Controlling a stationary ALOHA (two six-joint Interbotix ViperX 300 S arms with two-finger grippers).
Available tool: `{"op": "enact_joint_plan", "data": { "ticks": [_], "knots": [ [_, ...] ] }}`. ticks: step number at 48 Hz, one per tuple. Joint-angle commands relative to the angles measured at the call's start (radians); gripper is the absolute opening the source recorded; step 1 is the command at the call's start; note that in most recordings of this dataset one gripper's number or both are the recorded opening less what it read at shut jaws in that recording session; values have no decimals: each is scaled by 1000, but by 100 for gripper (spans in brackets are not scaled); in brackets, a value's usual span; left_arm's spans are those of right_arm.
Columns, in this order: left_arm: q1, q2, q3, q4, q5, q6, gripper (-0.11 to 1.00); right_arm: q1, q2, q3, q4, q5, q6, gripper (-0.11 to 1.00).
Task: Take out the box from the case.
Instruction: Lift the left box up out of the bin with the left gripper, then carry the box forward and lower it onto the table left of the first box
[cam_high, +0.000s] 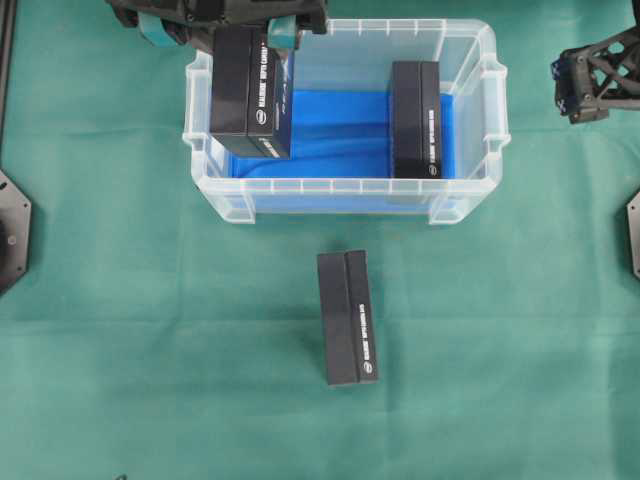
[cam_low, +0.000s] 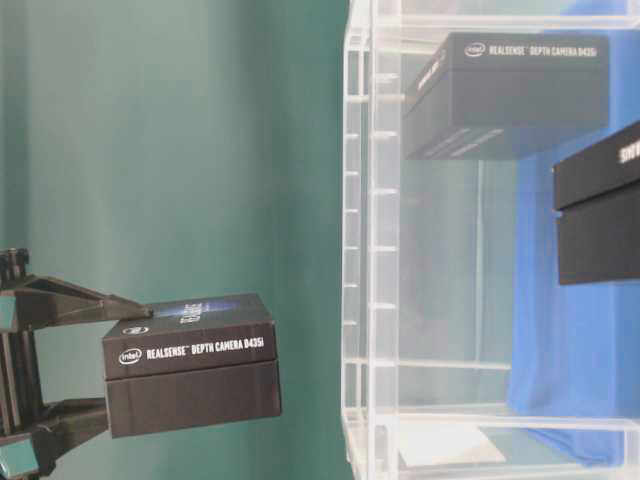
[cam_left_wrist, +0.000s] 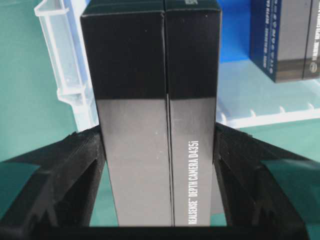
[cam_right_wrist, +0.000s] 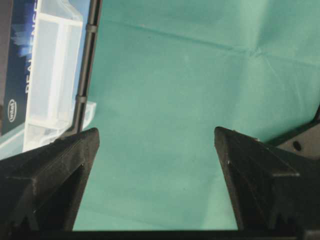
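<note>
The large clear translucent plastic case (cam_high: 470, 120) with rim handles and a blue cloth lining is sitting in the upper middle of the overhead view on the green-covered worktop (cam_high: 120, 330). At the upper left of that view, the left hand (cam_high: 255, 35) is gripping a long black rectangular cardboard box with white lettering (cam_high: 250, 95), its fingers (cam_left_wrist: 75, 165) pressing against the two long sides of the box, as the left wrist view shows. This held box is hanging over the case's left end wall, raised above the rim; in the table-level view it is showing at the lower left, outside the clear wall.

A second black box (cam_high: 416, 118) is standing inside the case toward its right end, on the blue lining. A third black box (cam_high: 347, 317) is lying on the worktop below the case, well apart from it.

The right hand (cam_right_wrist: 157, 145) is waiting at the upper right edge of the overhead view, away from the case, its fingers spread wide with only green cloth between them.
</note>
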Motion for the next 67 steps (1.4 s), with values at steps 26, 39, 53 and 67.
{"op": "enact_joint_plan", "data": {
  "ticks": [26,39,53,67],
  "knots": [
    [-198,-74,66,11,9,-186,60,2,-18,-9,-2,-5,-8,91],
    [-370,-103,133,12,-9,-403,60,2,-23,-9,-3,-3,-29,91],
    [-517,-95,138,14,-34,-583,60,2,-23,-9,-3,-2,-29,91],
    [-545,-92,153,43,-41,-617,60,0,-21,-8,-2,-2,-29,91]
  ]
}}
